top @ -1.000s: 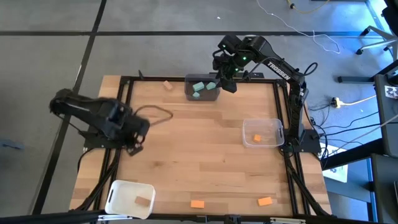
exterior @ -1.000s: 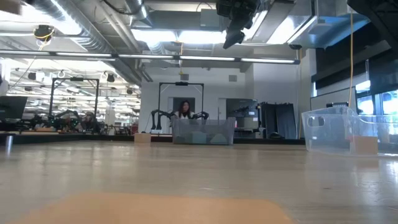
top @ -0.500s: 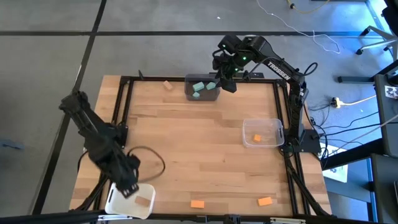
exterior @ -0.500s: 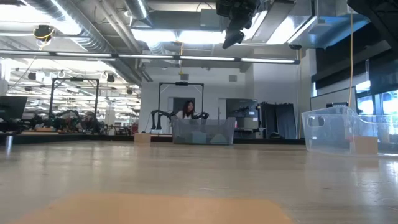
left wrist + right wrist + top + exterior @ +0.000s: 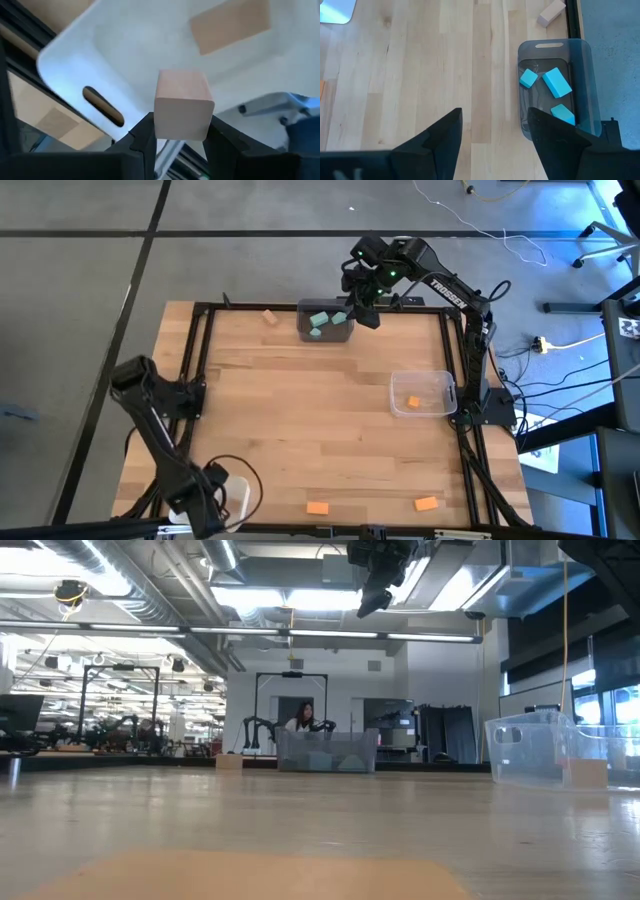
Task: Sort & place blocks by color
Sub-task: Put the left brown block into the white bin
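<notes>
One tan block [image 5: 182,104] has just been carried over the white bin [image 5: 65,75] — the drop is close.
It sits pinched in the left tool [image 5: 177,135], hanging right above the bin at the near left corner of the counter [image 5: 320,420], where another tan block [image 5: 230,25] already lies. A moment ago this arm was farther up the counter's left side. The right tool [image 5: 492,130] hovers half open over the grey bin [image 5: 326,332] of teal blocks [image 5: 557,82] — it has not moved. Two orange blocks [image 5: 317,508] wait on the near edge.
</notes>
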`<state>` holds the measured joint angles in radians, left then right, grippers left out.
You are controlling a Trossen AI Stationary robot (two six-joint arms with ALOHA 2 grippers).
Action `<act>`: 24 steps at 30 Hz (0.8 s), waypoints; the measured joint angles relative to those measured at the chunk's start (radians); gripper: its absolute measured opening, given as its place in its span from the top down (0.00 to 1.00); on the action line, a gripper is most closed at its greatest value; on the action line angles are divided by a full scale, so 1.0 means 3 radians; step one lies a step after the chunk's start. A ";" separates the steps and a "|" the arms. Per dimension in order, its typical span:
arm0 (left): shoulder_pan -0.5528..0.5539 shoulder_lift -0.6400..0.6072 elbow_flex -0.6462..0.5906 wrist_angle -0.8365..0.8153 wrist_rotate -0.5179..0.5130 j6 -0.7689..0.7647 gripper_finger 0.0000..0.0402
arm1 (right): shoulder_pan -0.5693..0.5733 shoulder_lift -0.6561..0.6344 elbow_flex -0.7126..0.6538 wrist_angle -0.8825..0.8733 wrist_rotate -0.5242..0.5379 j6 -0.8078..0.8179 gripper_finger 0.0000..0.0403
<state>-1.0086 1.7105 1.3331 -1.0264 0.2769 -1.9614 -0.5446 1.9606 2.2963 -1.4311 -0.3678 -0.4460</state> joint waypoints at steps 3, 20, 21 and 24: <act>-0.0045 0.0126 0.0000 -0.0006 -0.0008 -0.0055 0.70 | 0.0000 0.0000 -0.0001 -0.0001 -0.0001 0.0001 0.44; -0.0148 0.0391 -0.0001 0.0084 -0.0031 -0.0067 0.63 | 0.0000 0.0000 -0.0001 -0.0003 -0.0001 0.0166 0.44; -0.0148 0.0391 -0.0001 0.0084 -0.0041 -0.0065 0.63 | 0.0001 0.0000 -0.0001 -0.0004 0.0000 0.0166 0.44; -0.0148 0.0391 -0.0001 0.0070 -0.0155 -0.0062 0.63 | 0.0001 0.0000 -0.0001 -0.0004 0.0000 0.0166 0.44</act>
<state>-1.0531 1.8278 1.3327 -1.0053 0.2303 -1.9800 -0.5444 1.9606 2.2959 -1.4322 -0.3678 -0.3962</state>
